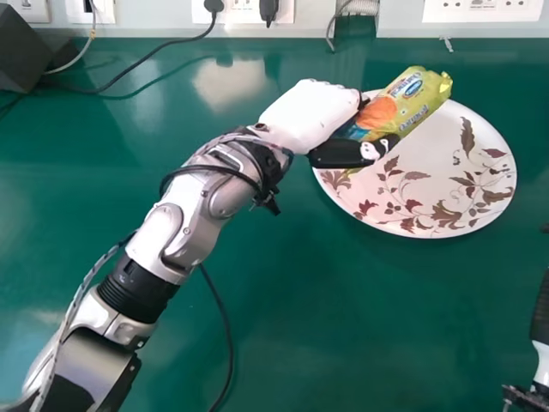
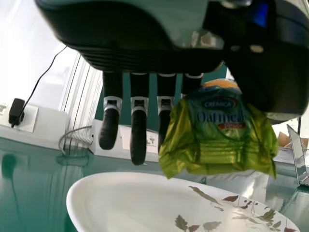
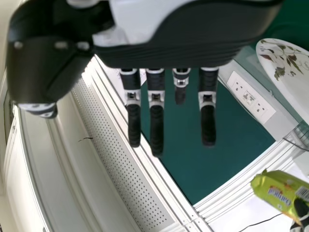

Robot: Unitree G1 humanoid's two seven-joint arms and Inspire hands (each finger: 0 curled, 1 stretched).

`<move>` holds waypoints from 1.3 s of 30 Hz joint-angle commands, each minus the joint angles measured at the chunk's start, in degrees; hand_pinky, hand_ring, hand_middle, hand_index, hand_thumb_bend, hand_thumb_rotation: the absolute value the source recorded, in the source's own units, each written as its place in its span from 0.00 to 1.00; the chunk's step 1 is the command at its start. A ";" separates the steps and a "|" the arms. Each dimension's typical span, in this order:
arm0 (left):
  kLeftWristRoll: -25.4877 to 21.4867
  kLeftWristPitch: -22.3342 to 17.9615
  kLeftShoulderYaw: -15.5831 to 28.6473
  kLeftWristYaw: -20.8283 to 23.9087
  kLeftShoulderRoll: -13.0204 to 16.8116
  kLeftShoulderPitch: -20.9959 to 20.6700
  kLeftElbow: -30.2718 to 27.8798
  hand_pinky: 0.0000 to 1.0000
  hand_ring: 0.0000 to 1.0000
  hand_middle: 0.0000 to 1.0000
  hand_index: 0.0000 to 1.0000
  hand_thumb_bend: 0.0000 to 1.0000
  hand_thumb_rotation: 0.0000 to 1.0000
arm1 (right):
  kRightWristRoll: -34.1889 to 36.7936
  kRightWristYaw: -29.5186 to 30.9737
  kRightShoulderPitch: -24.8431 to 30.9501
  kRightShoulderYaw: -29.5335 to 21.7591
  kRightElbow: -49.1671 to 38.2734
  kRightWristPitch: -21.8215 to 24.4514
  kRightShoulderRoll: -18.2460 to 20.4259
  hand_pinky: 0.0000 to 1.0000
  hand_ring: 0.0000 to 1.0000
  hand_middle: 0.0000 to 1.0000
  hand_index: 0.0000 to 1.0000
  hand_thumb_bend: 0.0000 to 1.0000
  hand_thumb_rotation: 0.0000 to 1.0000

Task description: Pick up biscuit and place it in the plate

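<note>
The biscuit packet (image 1: 407, 99), yellow-green with an orange patch and a blue part, is in the left hand (image 1: 309, 116), above the far left part of the plate (image 1: 446, 206). It slants, its free end pointing far and to the right. The left hand's fingers (image 2: 138, 140) and thumb are narrowed on it, pinching the wrapper between them; in the left wrist view it is held up, apart from the plate's surface. The plate is white, patterned with reddish-brown leaves, and sits on the far right part of the green desk (image 1: 283, 318).

The right hand (image 1: 540, 322) is at the near right of the desk, well apart from the plate. Its fingers (image 3: 156, 128) are wide, straight and holding nothing. A black cable (image 1: 227, 343) runs on the desk beside the left arm. At the far left is a dark box (image 1: 21, 51), and wall sockets (image 1: 242, 10) line the far side.
</note>
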 commanded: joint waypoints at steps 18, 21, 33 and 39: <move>2.19 0.77 -5.09 1.46 -3.16 -6.70 10.60 0.25 0.37 0.47 0.55 0.51 0.00 | -0.39 -0.89 0.39 -0.30 -0.93 -0.19 2.54 0.43 0.50 0.56 0.62 0.77 0.03; 2.28 0.38 -5.65 1.61 -3.62 -7.53 12.22 0.26 0.37 0.47 0.55 0.51 0.00 | -0.43 -1.22 0.58 -0.12 -1.43 -0.03 2.51 0.45 0.52 0.57 0.62 0.77 0.02; 3.18 -0.67 -8.17 3.94 -5.49 -11.11 20.16 0.26 0.37 0.47 0.55 0.51 0.00 | -2.34 -2.97 0.37 -0.36 -1.65 -0.73 2.46 0.48 0.55 0.60 0.63 0.81 0.03; 4.17 -1.13 -10.15 5.96 -6.84 -13.29 25.59 0.25 0.37 0.46 0.55 0.50 0.00 | -3.89 -4.02 0.51 -0.53 -2.09 -1.23 2.57 0.50 0.58 0.63 0.64 0.81 0.05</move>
